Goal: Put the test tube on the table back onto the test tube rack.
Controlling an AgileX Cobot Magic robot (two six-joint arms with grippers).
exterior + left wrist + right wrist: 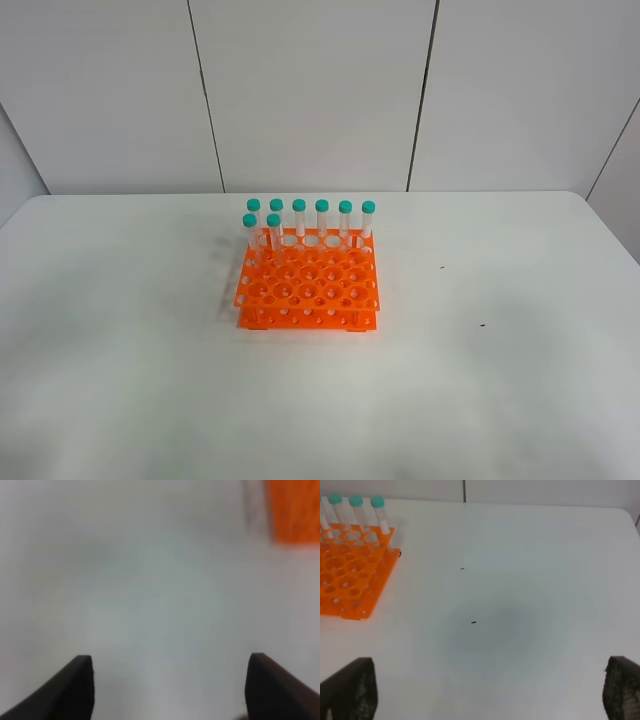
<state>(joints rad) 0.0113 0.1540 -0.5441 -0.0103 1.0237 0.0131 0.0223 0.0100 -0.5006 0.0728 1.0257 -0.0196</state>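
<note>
The orange test tube rack [308,285] stands mid-table on the white table [500,390], with several teal-capped clear tubes [322,220] upright in its far rows. No test tube lying on the table is in view. Neither arm shows in the exterior high view. My left gripper [171,659] is open over bare tabletop, with a blurred corner of the rack [295,510] beyond it. Also open and holding nothing, my right gripper [492,660] has the rack [350,575] and three tubes [379,512] ahead and to one side.
Two small dark specks [442,267] [482,324] mark the table right of the rack. A pale panelled wall [310,90] runs behind the table's far edge. The table's rounded right corner [585,205] shows.
</note>
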